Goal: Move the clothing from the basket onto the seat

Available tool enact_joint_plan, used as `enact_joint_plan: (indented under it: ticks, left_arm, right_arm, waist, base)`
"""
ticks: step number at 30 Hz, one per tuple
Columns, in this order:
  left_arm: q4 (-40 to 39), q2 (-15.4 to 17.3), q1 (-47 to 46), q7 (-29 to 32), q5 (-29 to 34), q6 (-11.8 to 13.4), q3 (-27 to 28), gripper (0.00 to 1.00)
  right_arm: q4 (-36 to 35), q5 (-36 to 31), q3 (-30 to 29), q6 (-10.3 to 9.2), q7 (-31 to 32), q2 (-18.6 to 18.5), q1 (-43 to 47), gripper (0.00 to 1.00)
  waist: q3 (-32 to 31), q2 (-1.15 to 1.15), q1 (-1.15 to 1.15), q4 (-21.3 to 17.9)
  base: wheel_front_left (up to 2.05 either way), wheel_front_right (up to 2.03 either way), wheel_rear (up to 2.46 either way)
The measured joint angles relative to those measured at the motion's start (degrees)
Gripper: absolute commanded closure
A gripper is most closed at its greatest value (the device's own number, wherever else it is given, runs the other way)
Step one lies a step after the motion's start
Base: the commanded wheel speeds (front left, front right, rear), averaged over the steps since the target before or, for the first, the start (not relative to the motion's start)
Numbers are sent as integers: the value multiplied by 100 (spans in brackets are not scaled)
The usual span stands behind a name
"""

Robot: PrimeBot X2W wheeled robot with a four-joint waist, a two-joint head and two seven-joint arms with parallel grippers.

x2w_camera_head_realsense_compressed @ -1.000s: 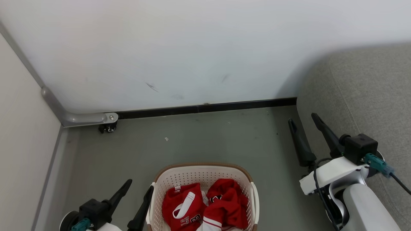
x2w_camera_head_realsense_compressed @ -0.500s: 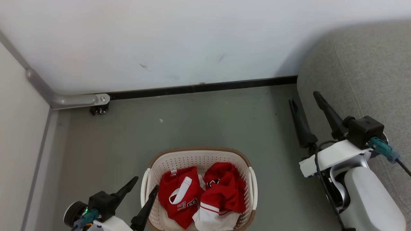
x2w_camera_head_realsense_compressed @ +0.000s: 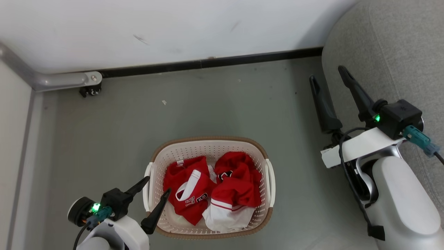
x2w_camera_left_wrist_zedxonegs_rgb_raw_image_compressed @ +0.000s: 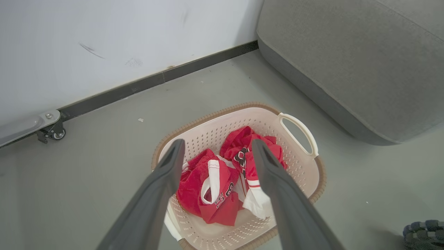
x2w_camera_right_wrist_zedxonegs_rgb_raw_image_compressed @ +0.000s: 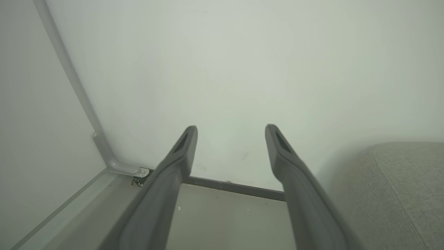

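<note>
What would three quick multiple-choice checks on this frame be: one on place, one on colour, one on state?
1. Where does the laundry basket stand relative to the grey sofa?
A. on the floor beside it
B. on its cushion
C. behind it, against the wall

2. What is the main colour of the garments in the basket?
A. blue
B. red
C. green

3. What state is the left gripper in?
A. shut on a garment
B. shut and empty
C. open and empty

Answers:
1 A: the head view shows the basket on the floor, with bare floor between it and the sofa.
2 B: the fabric is red with white trim.
3 C: in the left wrist view its fingers stand apart, with nothing gripped between them.
</note>
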Motion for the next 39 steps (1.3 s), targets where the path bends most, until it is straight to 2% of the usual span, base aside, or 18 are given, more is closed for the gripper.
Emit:
enact_joint_plan:
  ticks: [16, 34, 39]
  left_arm:
    - [717, -49, -790, 346, 32, -1, -391, 0]
    - [1083, 44, -1910, 610, 374, -1, -1327, 0]
    - [1235, 54, -2096, 649, 399, -1, -1444, 0]
  right_arm:
    - [-398, -96, 96, 0, -8, -4, -475, 0]
    - [-715, 145, 124, 0, -32, -14, -1161, 0]
    - [-794, 144, 158, 0, -33, -16, -1304, 0]
  waist:
    - [908, 0, 0, -122]
    - [1957, 0, 0, -267]
    - [2215, 0, -1, -316]
  base:
    - [0, 0, 0]
    - [0, 0, 0]
    - [0, 0, 0]
